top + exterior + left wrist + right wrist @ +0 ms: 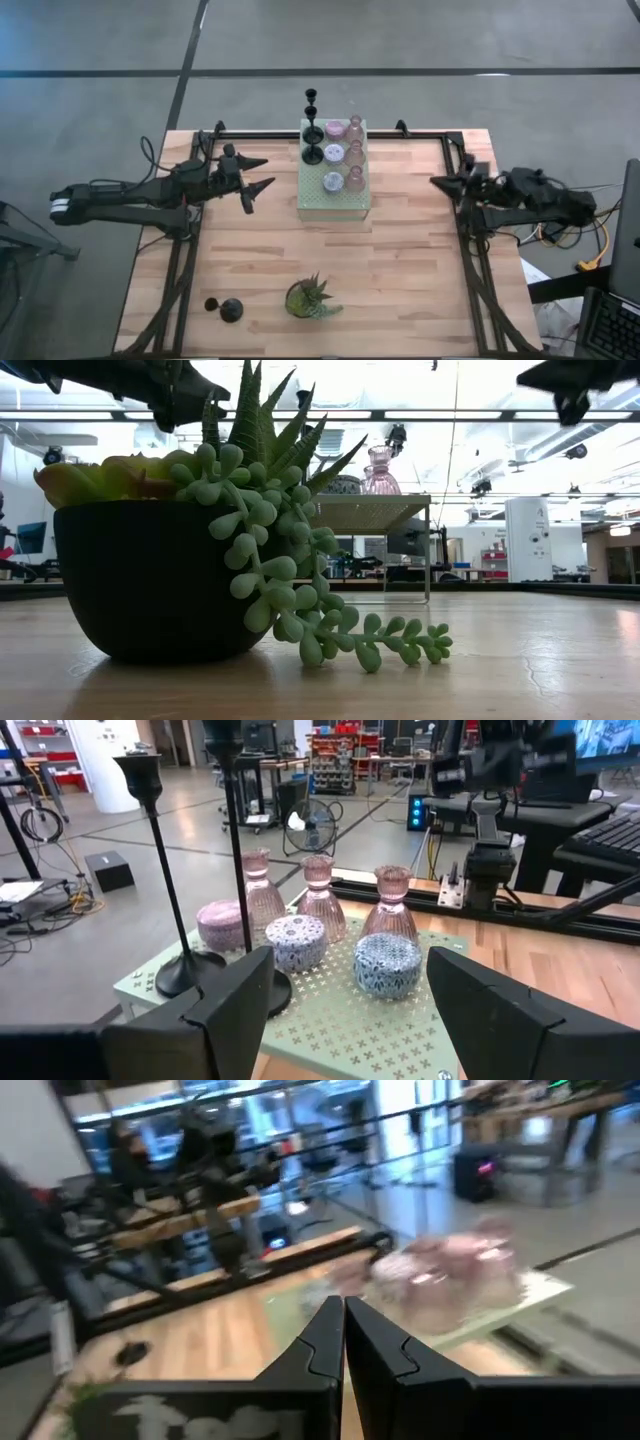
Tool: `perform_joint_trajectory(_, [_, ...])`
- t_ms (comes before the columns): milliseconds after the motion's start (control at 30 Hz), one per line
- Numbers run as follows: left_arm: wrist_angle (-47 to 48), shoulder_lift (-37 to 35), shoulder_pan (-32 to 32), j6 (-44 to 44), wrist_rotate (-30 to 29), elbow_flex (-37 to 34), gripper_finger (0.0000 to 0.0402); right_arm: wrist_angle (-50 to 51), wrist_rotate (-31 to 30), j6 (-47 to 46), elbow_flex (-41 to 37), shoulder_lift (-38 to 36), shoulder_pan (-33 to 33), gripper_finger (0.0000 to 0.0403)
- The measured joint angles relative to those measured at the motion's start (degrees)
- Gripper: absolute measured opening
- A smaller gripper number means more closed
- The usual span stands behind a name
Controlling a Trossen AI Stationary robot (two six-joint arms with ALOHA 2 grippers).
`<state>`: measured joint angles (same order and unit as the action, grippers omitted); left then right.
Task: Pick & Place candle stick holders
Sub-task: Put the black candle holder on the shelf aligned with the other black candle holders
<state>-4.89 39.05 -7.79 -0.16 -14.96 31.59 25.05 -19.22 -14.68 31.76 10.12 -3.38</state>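
holders on box | just beside open left claw

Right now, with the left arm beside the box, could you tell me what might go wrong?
1. The open left end effector faces the tall black holders at the box's near edge; brushing a thin stem could tip one.
2. The pink holders and lilac ones stand packed together, so picking one may knock its neighbour.
3. Small round black objects sit near the plant.

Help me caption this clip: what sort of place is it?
Probably a robotics lab or workshop: a bare concrete floor, stocked shelving racks behind, and a wooden table framed by metal rails.
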Motion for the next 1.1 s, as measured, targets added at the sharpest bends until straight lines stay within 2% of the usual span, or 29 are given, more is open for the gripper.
perform_joint_trajectory(200, [0.57,-0.01,0.00,0.00,-0.13,0.00,0.0268,-7.15,3.18,-3.78,-10.87,-1.89,0.00,0.0008])
perform_joint_trajectory(367, [1.29,0.00,-0.02,0.00,-0.15,0.00,0.0268,-13.56,2.74,-1.71,-16.86,-3.21,0.02,0.0008])
perform_joint_trajectory(700, [3.36,-0.11,-0.02,1.37,-0.17,0.00,0.0268,-13.15,0.40,-0.10,-23.03,-10.13,0.07,0.0008])
perform_joint_trajectory(967, [10.87,-1.92,0.01,0.31,0.01,0.99,0.0268,-10.31,-0.43,0.11,-25.53,-8.91,0.04,0.0008])
perform_joint_trajectory(1100, [17.48,-3.32,0.02,0.50,2.66,4.22,0.0268,-10.38,-0.40,0.11,-26.44,-8.03,0.02,0.0008])
